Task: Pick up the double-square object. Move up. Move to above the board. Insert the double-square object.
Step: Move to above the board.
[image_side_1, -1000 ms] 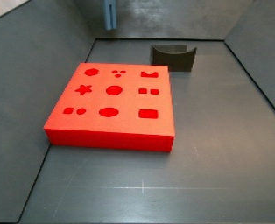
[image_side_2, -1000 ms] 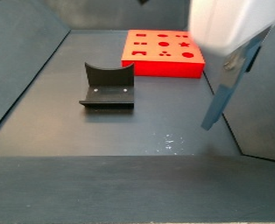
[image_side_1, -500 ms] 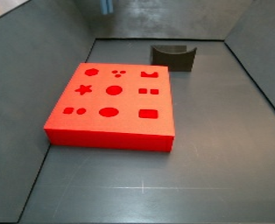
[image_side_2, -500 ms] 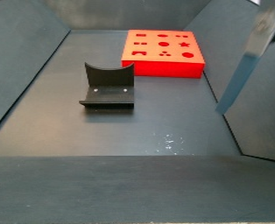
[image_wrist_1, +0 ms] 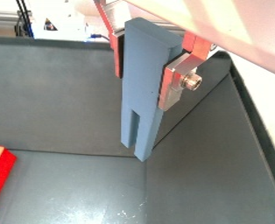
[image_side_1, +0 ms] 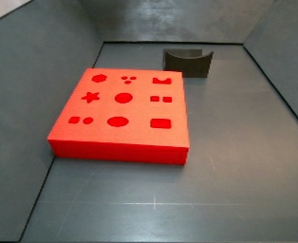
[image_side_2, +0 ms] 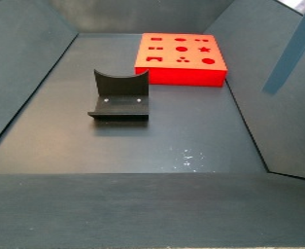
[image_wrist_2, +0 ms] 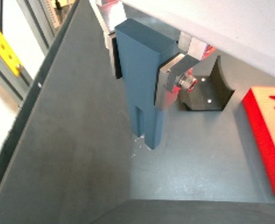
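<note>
In both wrist views my gripper [image_wrist_1: 143, 63] [image_wrist_2: 141, 59] is shut on the double-square object [image_wrist_1: 140, 114] [image_wrist_2: 147, 96], a slim blue-grey piece hanging upright with its forked end down, well above the floor. A silver finger [image_wrist_1: 172, 77] presses each flat side. In a side view only the lower part of the double-square object [image_side_2: 290, 54] shows at the right edge, high up; the gripper itself is out of that frame. The board [image_side_1: 120, 109] [image_side_2: 182, 56], a bright red slab with shaped holes, lies flat on the floor away from the piece. Its edge [image_wrist_2: 270, 131] shows in a wrist view.
The fixture [image_side_1: 187, 60] [image_side_2: 118, 94] [image_wrist_2: 206, 87], dark with a U-shaped notch, stands on the floor apart from the board. Grey walls [image_side_1: 38, 38] slope up around the dark floor [image_side_2: 182, 146].
The gripper has risen with the double-square object. Its white body has left the side view, and only the piece's lower part remains at the upper right.
</note>
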### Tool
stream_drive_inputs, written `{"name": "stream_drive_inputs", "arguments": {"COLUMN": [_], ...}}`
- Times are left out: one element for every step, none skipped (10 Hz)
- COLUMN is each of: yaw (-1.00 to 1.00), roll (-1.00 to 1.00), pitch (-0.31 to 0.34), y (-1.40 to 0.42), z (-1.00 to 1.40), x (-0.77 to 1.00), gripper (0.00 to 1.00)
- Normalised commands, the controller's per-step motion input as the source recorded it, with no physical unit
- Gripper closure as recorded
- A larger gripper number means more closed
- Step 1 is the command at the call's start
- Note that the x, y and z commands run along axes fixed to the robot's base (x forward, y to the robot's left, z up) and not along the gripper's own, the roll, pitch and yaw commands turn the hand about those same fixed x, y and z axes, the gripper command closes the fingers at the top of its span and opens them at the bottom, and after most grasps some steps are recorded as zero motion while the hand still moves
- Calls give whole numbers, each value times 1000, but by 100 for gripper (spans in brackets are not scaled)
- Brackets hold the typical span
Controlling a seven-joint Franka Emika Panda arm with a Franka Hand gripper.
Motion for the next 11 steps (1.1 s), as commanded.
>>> {"name": "stream_drive_inputs", "arguments": {"yaw": [40, 41, 41, -1000, -1000, -1000, -1000, -1000, -1000, -1000, -1000], "roll": [88, 89, 86, -17, -15, -21, -42, -41, -39, -53, -64], "pitch": [82, 87, 83, 69, 65, 66, 63, 68, 79, 88, 110], "y": [-14, -16, -12, -1000, -1000, -1000, -1000, -1000, -1000, -1000, -1000], "z": [583, 431, 283, 50, 35, 39, 41, 41, 43, 44, 43], "x": [-27, -20, -16, 258, 259, 258, 254, 253, 253, 254, 257], "gripper": [100, 100, 100, 100, 100, 100, 100, 100, 100, 100, 100]}}
